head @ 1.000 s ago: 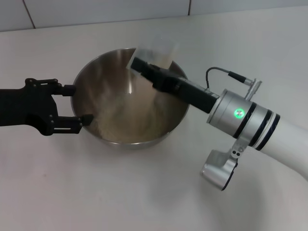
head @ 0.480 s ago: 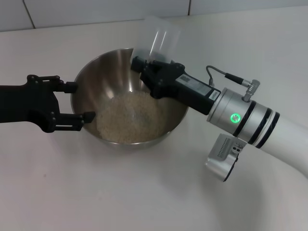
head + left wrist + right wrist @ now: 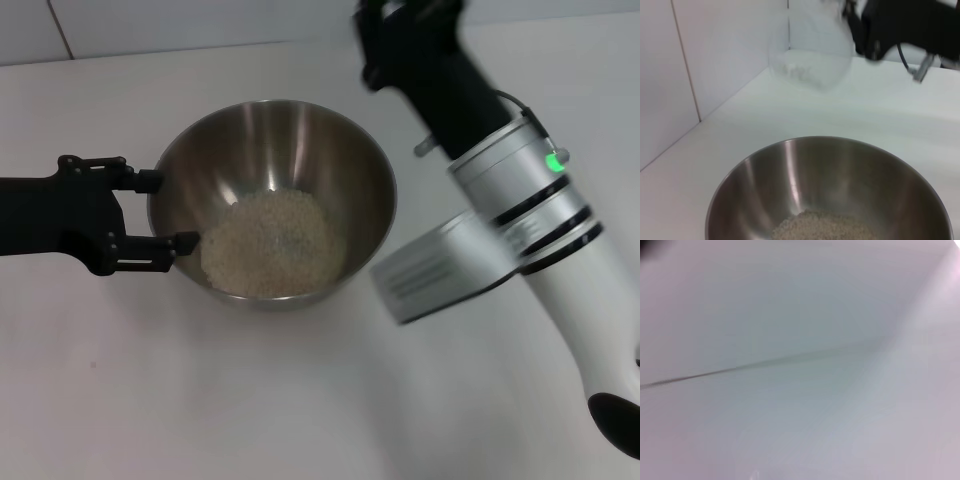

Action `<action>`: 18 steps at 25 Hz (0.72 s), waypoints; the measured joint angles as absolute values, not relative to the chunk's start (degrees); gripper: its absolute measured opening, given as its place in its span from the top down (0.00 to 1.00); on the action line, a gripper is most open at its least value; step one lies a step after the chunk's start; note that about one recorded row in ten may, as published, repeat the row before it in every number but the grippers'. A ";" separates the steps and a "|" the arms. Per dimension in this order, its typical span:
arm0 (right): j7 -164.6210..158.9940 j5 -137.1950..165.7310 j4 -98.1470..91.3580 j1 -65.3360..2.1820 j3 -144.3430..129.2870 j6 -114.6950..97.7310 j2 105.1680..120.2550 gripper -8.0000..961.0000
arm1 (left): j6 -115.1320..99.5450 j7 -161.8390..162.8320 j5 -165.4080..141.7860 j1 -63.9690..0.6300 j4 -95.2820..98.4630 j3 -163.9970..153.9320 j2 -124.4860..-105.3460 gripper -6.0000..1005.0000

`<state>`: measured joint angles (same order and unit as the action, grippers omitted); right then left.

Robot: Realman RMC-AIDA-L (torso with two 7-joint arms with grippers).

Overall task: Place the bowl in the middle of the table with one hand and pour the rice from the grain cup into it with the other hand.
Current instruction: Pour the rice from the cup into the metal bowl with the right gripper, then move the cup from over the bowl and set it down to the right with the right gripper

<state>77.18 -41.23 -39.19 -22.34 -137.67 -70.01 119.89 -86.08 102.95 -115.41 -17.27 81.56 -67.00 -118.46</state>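
**Rice in the bowl, cup carried up and away**

The bowl sits near the middle of the table with the rice heaped in its bottom. The left end effector has its two prongs spread at the bowl's left rim, the lower tip against the wall; whether it actually pinches the rim cannot be told. The right end effector is raised at the far side beyond the bowl, its fingertips cut off in the head view. In the left wrist view the grain cup hangs blurred in the air beside that black end effector, seemingly held, with only a few grains left inside.

Risks, as a judgement: the cup is moving fast, so leftover grains could scatter onto the table, and a loose hold could let the light cup slip. If the left prongs drag on withdrawal, the bowl could slide off centre or tip.

Half a second ago the right arm lay low across the bowl's far right rim, the cup tipped just above it; now it has swung up and back. The bowl, rice and left end effector are unchanged.
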 joint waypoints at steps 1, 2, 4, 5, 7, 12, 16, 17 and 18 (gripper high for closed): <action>69.40 -43.38 -39.38 -22.09 -137.62 -71.05 119.88 0.98 | -86.07 102.90 -115.33 -17.15 81.56 -66.91 -118.46 0.20; 61.45 -44.87 -39.07 -21.72 -137.08 -72.09 119.88 0.98 | -86.06 102.83 -115.25 -17.07 81.56 -66.80 -118.47 0.20; 47.41 -46.66 -37.76 -20.93 -135.09 -73.40 119.87 0.98 | -86.03 102.74 -115.18 -17.00 81.56 -66.70 -118.47 0.20; 40.58 -46.98 -36.74 -20.51 -133.70 -73.59 119.87 0.98 | -85.95 102.70 -115.16 -16.99 81.56 -66.70 -118.48 0.20; 29.45 -47.31 -34.17 -19.87 -130.99 -73.25 119.83 0.98 | -85.82 102.68 -115.13 -16.98 81.56 -66.72 -118.48 0.20; 6.35 -47.47 -21.31 -22.90 -127.44 -69.32 119.30 0.98 | -85.47 102.56 -115.11 -17.02 81.54 -66.96 -118.48 0.20; -3.47 -44.98 -13.70 -27.09 -128.02 -62.50 118.98 0.98 | -85.19 102.06 -115.07 -17.30 80.53 -66.97 -118.47 0.20; -4.70 -43.58 -12.83 -27.78 -128.11 -60.89 118.96 0.98 | -85.10 101.91 -115.03 -17.41 80.28 -66.99 -118.47 0.20; -6.16 -40.23 -12.11 -29.04 -128.06 -57.13 118.92 0.98 | -85.04 101.89 -115.03 -17.46 80.22 -67.01 -118.47 0.20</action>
<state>-6.16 -40.23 -12.11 -29.04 -128.06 -57.13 118.92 -85.04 101.89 -115.03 -17.46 80.22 -67.01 -118.47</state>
